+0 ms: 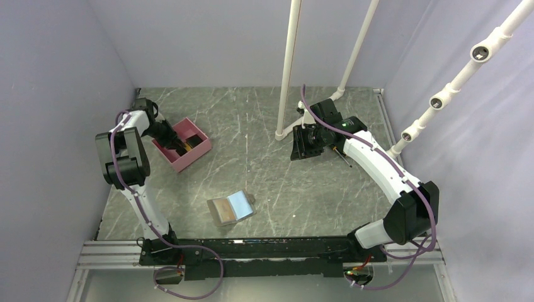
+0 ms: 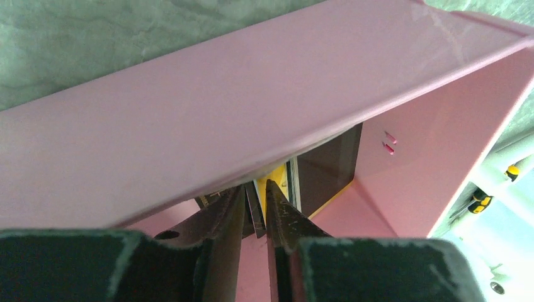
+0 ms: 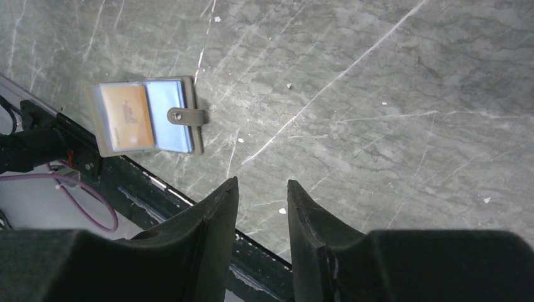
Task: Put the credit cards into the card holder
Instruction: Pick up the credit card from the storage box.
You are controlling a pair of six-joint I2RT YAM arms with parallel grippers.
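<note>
The grey card holder (image 1: 231, 209) lies open on the table near the front, an orange card (image 1: 220, 209) in its left half and light blue lining on the right. It also shows in the right wrist view (image 3: 148, 116). My left gripper (image 1: 171, 137) reaches into the pink box (image 1: 182, 145). In the left wrist view its jaws (image 2: 255, 189) are still slightly open and closing near the edge of a thin black card (image 2: 257, 214). Another black card (image 2: 327, 163) and a yellow-orange one (image 2: 277, 179) stand behind it. My right gripper (image 3: 263, 184) is open and empty above the bare table.
The pink box wall (image 2: 220, 113) fills most of the left wrist view. A yellow-and-black-handled screwdriver (image 2: 478, 201) lies on the table beneath the right arm (image 1: 343, 156). White pipe posts (image 1: 286, 75) stand at the back and right. The black base rail (image 1: 252, 248) runs along the near edge.
</note>
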